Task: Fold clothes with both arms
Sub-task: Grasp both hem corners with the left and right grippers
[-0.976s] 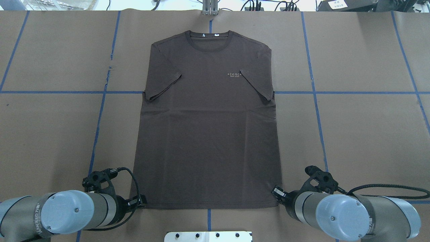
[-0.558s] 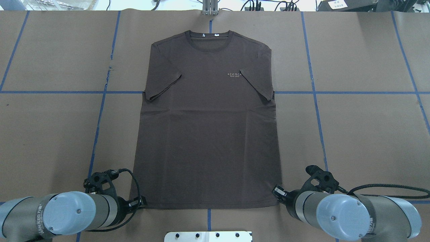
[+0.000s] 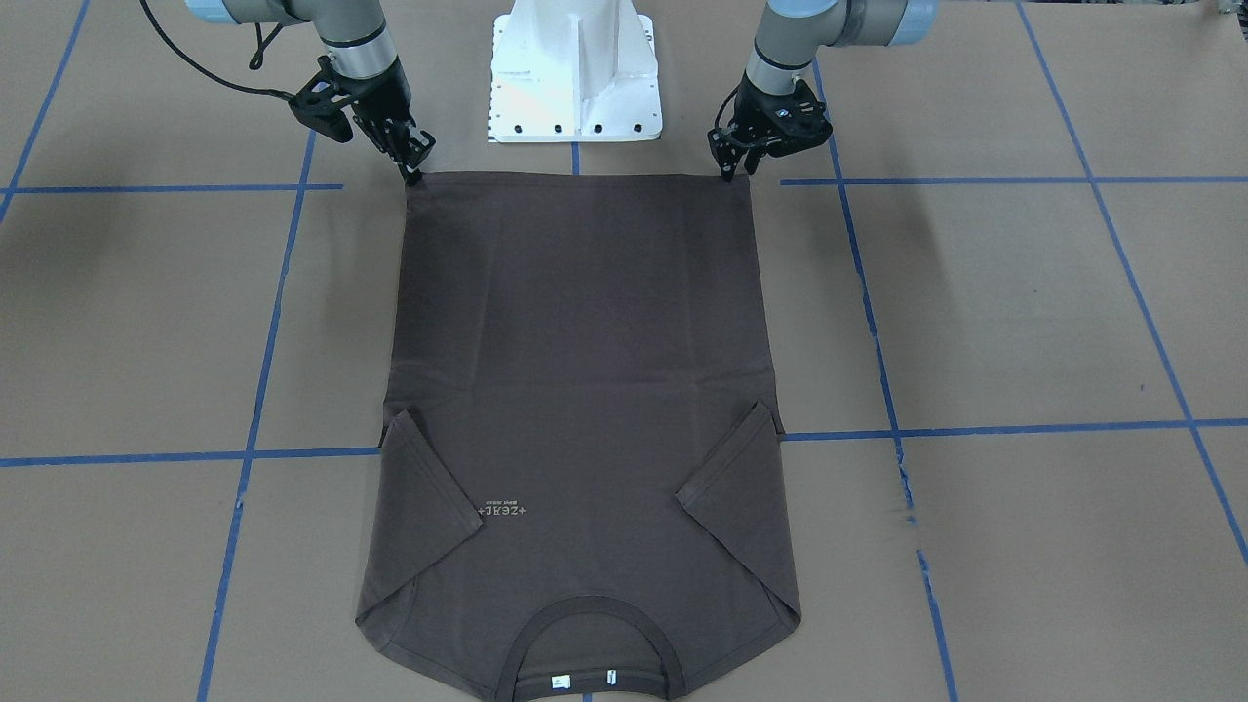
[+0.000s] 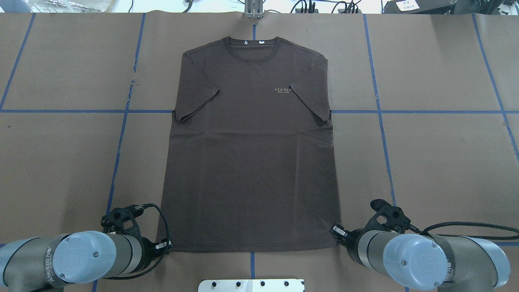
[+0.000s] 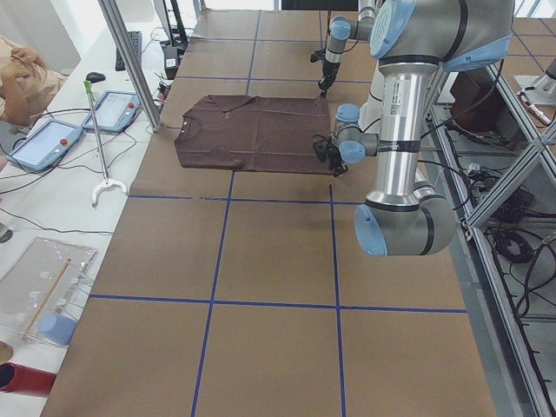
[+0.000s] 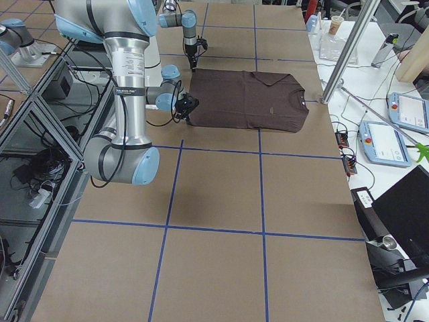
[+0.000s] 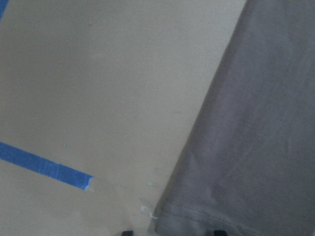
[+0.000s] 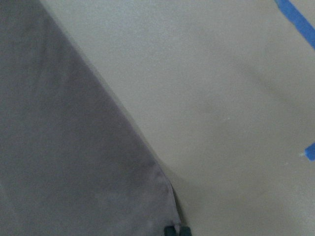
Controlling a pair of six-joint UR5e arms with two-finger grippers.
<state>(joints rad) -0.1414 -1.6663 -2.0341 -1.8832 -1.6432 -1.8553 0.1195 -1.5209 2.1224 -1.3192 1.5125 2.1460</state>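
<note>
The dark brown T-shirt [image 4: 251, 162] lies flat, front up, on the brown table, with the collar at the far side and both sleeves folded in. It also shows in the front view [image 3: 575, 341]. My left gripper [image 4: 169, 244] [image 3: 726, 174] is at the hem's near left corner. In the left wrist view [image 7: 172, 232] its fingertips stand apart on either side of that corner, so it is open. My right gripper [image 4: 334, 232] [image 3: 413, 174] is at the near right corner. In the right wrist view [image 8: 177, 230] its tips are closed together on the shirt corner [image 8: 64, 147].
The white pedestal base [image 3: 575, 68] stands between the arms, just behind the hem. Blue tape lines [image 4: 119, 154] cross the table. Beyond the collar are a metal post [image 4: 253, 10] and cables. Tablets [image 5: 52, 143] lie on the operators' bench.
My left gripper has stayed in place and is now closing at the hem corner. The right arm and the shirt have barely moved.
</note>
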